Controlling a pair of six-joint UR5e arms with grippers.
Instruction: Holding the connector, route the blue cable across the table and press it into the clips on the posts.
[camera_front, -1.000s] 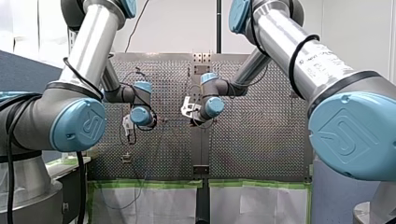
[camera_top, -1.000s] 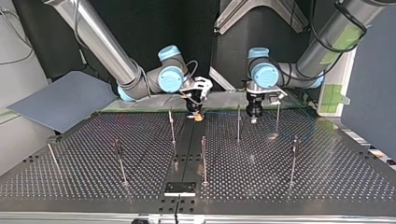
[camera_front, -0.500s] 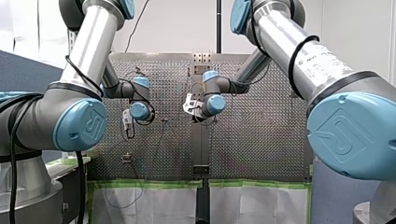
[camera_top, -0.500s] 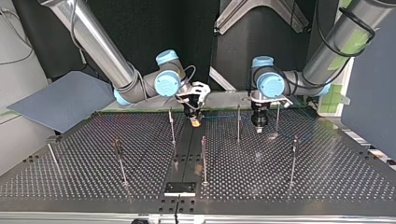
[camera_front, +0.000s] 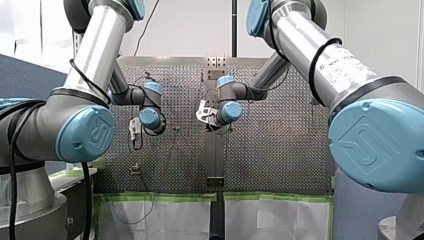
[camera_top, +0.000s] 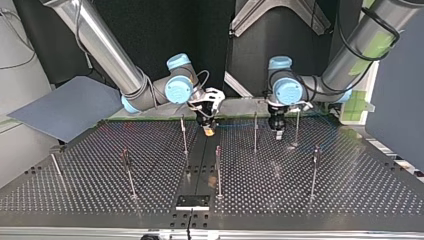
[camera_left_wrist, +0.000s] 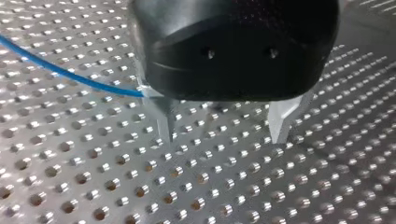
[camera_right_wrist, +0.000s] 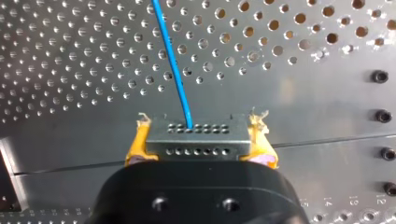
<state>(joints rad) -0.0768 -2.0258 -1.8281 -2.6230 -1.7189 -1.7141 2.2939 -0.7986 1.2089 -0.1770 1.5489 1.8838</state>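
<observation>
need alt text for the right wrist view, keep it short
My right gripper, with its yellow pads showing, is shut on a grey connector that has two rows of small holes. The blue cable leaves the connector and runs ahead of the gripper over the perforated table.

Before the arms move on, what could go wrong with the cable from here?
1. My left gripper is open, and the cable runs up to the outer side of one finger. Nothing shows between the fingers, so closing may miss it.
2. Thin posts seem to stand on both sides of that gripper in the top view; a sideways sweep could strike one.
3. My right gripper holds the connector; a hard pull could strain the cable where it enters.
</observation>
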